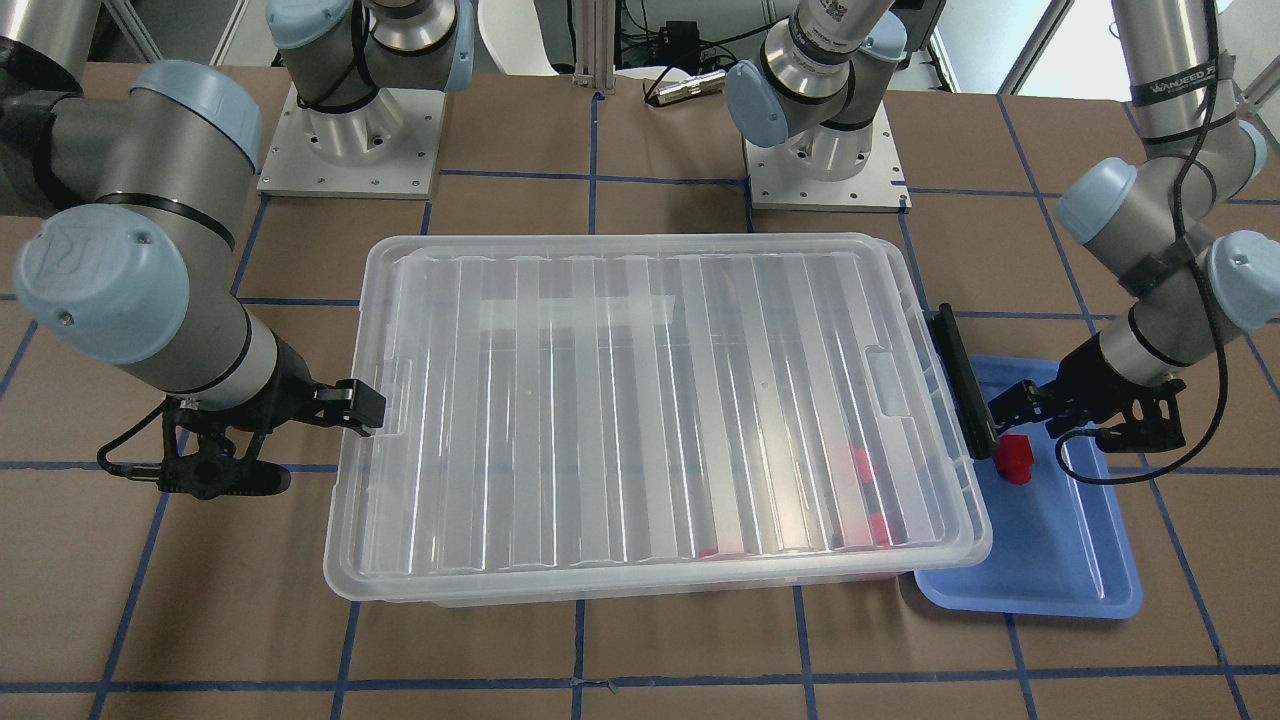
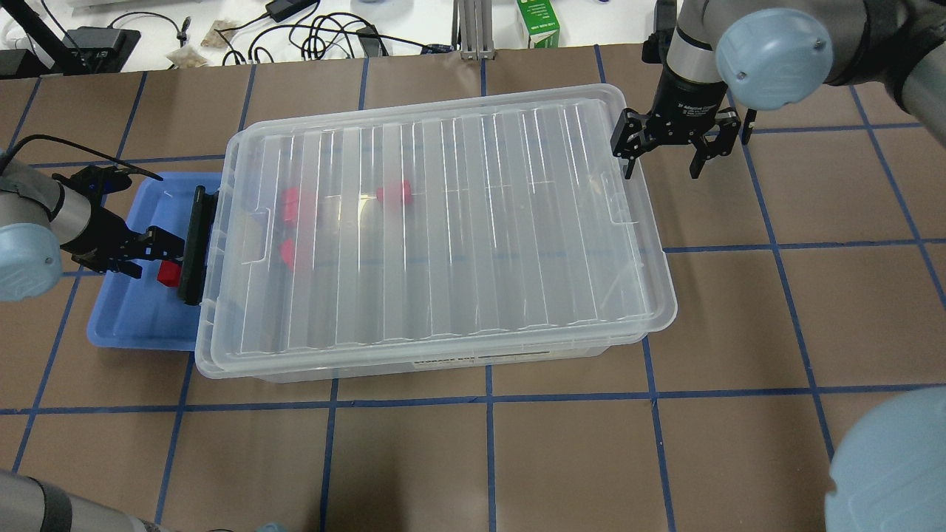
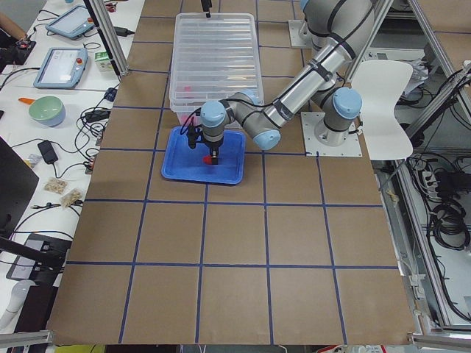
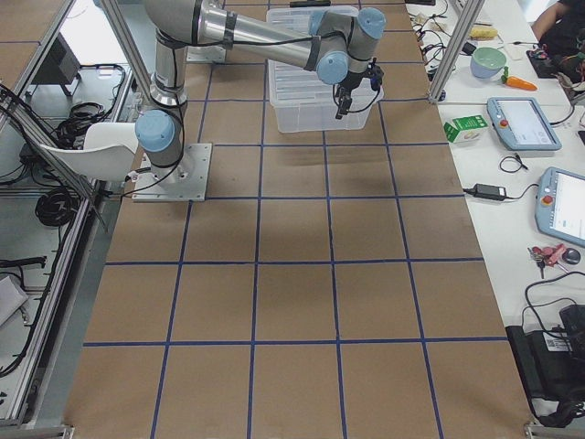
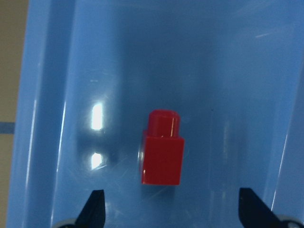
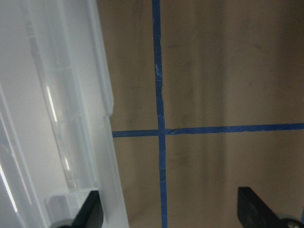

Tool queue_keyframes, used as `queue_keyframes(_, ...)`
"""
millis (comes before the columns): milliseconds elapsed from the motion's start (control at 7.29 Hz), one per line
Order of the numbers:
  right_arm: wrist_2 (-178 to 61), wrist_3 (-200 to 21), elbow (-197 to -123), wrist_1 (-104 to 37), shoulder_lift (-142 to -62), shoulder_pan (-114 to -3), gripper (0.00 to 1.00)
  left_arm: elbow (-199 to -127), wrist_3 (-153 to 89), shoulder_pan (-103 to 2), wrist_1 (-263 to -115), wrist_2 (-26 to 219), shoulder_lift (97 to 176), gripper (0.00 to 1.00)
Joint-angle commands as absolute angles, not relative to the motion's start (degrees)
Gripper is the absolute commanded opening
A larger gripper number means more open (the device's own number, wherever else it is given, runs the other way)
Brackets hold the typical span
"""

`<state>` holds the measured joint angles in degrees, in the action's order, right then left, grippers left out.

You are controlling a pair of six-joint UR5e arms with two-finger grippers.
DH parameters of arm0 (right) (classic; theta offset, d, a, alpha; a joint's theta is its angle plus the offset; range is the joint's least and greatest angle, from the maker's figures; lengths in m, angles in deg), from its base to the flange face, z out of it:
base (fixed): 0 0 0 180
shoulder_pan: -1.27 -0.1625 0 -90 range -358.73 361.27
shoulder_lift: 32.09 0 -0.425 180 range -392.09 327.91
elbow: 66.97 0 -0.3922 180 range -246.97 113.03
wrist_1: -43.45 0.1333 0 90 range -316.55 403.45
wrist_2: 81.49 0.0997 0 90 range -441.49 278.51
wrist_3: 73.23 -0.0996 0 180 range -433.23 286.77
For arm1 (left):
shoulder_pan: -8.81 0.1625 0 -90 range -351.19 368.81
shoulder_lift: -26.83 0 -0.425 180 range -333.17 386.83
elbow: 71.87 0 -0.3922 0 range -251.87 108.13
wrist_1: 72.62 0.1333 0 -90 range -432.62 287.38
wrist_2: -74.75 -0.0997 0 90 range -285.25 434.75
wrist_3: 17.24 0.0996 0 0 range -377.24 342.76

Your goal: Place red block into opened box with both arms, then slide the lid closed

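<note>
Red block (image 5: pixel 161 149) lies on the blue tray (image 5: pixel 228 71), just ahead of the left gripper's (image 5: pixel 173 211) spread fingers — untouched. Right gripper (image 2: pixel 663 157), fingers also apart, hangs at the lid's (image 2: pixel 443 222) short end — one finger at its rim.

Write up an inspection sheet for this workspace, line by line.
Surface: brown table with a blue tape grid.
Job's things: lid lies over the box; three red blocks show through it; one red block sits in the blue tray.
Clutter: black bar against the box's end by the tray.
Grippers: left gripper open, aimed at the tray's block; right gripper open, empty, beside the box's other end.
Cables: black cable at the left wrist; loose cables on the bench.
Surroundings: green carton, white chair, bowl.
</note>
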<state>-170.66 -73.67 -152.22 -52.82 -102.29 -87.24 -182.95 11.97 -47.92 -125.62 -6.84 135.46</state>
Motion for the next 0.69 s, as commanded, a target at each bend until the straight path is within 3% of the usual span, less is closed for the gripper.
queue_keyframes(0,-170.9,-72.1,-151.8,-53.0,-102.4,-87.0,1.0,-182.5,15.9,-48.5,-122.3,-7.2,137.9,1.0)
queue_keyframes(548,-171.0,-68.5,-151.8,-52.4,-102.7,-82.5,1.0,-182.6,15.0,-48.5,-122.3,-7.2,139.8,1.0)
